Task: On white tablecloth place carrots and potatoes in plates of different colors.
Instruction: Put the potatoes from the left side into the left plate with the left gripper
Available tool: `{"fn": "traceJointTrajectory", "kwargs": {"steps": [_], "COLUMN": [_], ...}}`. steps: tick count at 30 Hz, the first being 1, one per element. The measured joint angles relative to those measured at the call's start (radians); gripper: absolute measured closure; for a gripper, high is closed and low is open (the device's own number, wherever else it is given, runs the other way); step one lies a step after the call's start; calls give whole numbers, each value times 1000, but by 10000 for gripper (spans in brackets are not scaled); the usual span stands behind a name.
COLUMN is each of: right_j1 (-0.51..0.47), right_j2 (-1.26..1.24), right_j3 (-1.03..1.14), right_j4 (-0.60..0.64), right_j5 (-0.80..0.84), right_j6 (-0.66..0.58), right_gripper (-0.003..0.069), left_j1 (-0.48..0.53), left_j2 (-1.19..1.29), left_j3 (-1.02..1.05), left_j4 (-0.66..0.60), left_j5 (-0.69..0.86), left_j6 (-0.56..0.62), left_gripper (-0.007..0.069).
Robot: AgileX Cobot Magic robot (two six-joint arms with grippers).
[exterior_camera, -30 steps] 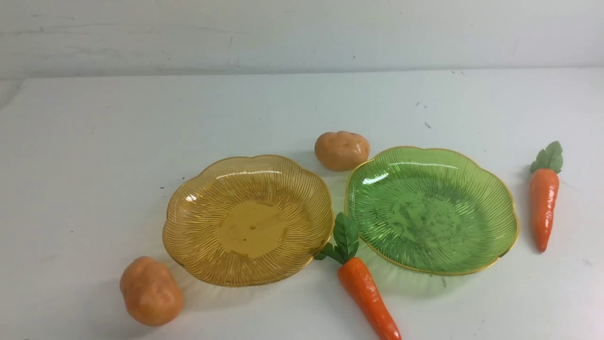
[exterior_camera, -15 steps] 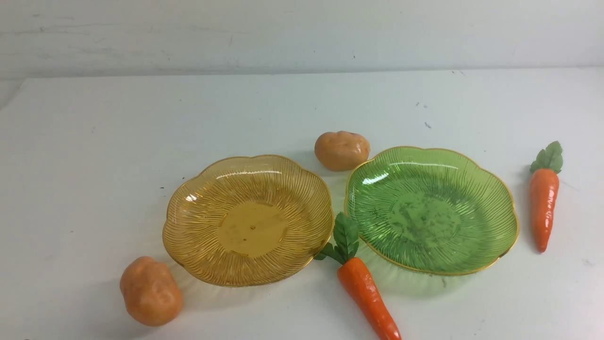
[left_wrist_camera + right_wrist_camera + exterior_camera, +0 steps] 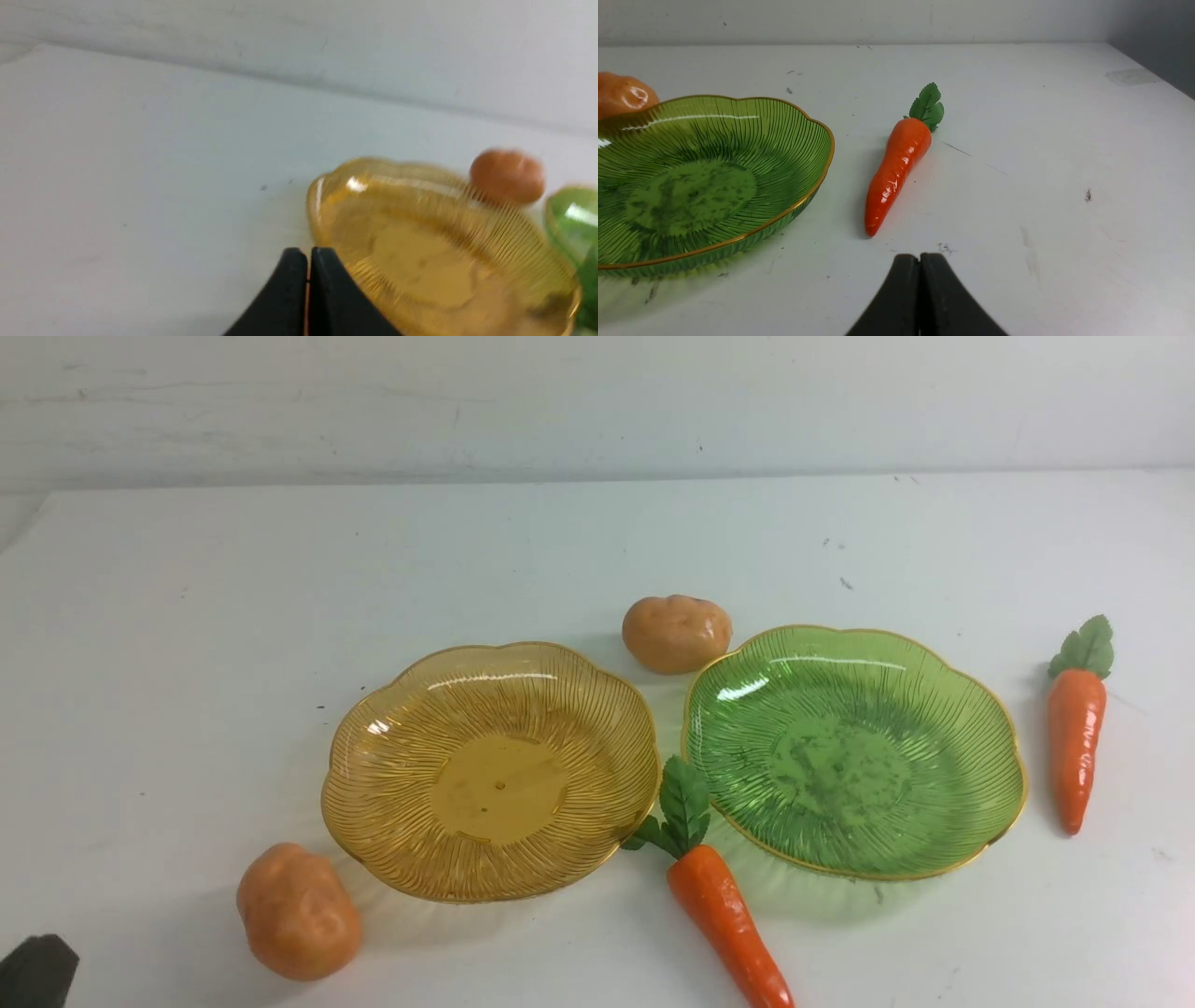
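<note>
On the white tablecloth (image 3: 233, 616) the amber plate (image 3: 490, 770) and the green plate (image 3: 854, 751) lie side by side, both holding nothing. One potato (image 3: 676, 633) rests behind them, another potato (image 3: 298, 911) at the front left. One carrot (image 3: 724, 915) lies at the front between the plates, a second carrot (image 3: 1075, 737) to the right of the green plate. My left gripper (image 3: 37, 971) shows at the bottom left corner, shut and holding nothing (image 3: 308, 254). My right gripper (image 3: 920, 259) is shut, high above the table.
A pale wall (image 3: 597, 401) runs along the tablecloth's far edge. The tablecloth's left edge (image 3: 23, 532) slants away at the far left. Small dark specks (image 3: 840, 581) dot the cloth behind the green plate.
The tip of my left gripper has come into the front view at the bottom left corner. The plates, carrots and potatoes have not moved.
</note>
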Motion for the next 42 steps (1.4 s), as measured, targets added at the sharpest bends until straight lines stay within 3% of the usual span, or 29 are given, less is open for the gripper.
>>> {"fn": "traceJointTrajectory", "kwargs": {"steps": [7,9,12,17,20,22,27,38,42], "right_j1": [0,0,0,0,0,0,0,0,46], "right_j2": [0,0,0,0,0,0,0,0,25], "right_j3": [0,0,2,6,6,6,6,2,-216], "right_j4": [-4,-5,33,306,437,457,468,453,323], "right_j5": [0,0,-57,-322,-438,-456,-530,-586,-286], "right_j6": [0,0,13,159,201,203,205,207,209], "right_gripper": [674,674,674,674,674,674,674,674,674], "left_j1": [0,0,0,0,0,0,0,0,0], "left_j2": [0,0,5,273,533,690,972,1129,1214], "left_j3": [0,-27,-142,-544,-704,-757,-786,-788,-823], "left_j4": [-100,-112,-113,-57,-24,-5,-18,-60,-68], "left_j5": [-395,-431,-296,402,747,872,890,736,734], "left_j6": [-82,-122,-166,-130,-60,-18,33,51,75], "left_gripper": [628,628,628,628,628,628,628,628,628]}}
